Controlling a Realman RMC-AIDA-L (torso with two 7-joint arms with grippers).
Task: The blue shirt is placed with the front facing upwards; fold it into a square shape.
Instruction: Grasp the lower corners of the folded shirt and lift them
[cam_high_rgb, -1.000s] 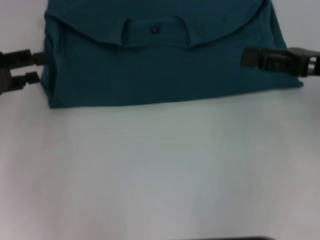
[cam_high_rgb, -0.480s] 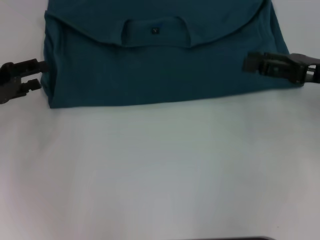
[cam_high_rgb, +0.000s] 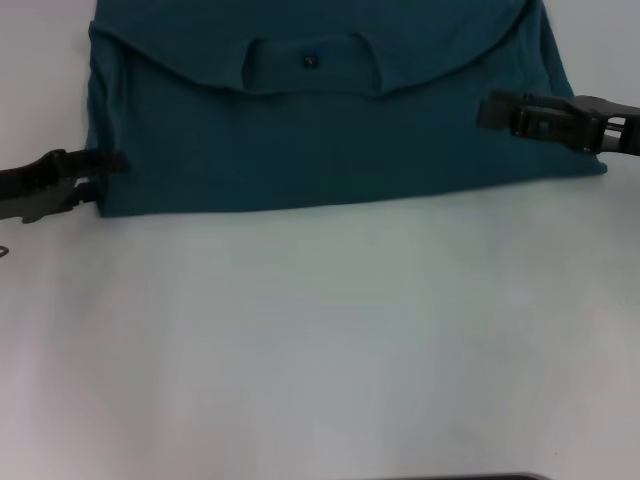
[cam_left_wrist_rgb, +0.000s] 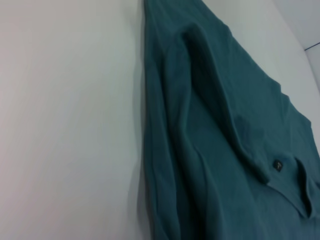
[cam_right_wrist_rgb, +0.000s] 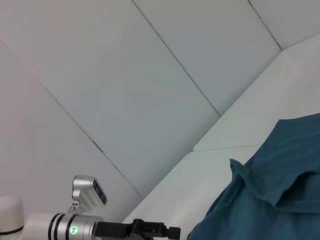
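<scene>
The blue shirt (cam_high_rgb: 330, 130), a soft matte knit already folded into a wide band, lies at the twelve o'clock side of the white table (cam_high_rgb: 320, 340), its long axis running nine to three o'clock and its round neck with the small dark label (cam_high_rgb: 310, 61) turned toward the robot. The left gripper (cam_high_rgb: 110, 165), at nine o'clock, has its dark fingers spread wide at the band's near left corner, touching the cloth edge. The right gripper (cam_high_rgb: 490, 108), at three o'clock, reaches over the right end; it pinches no fabric.
</scene>
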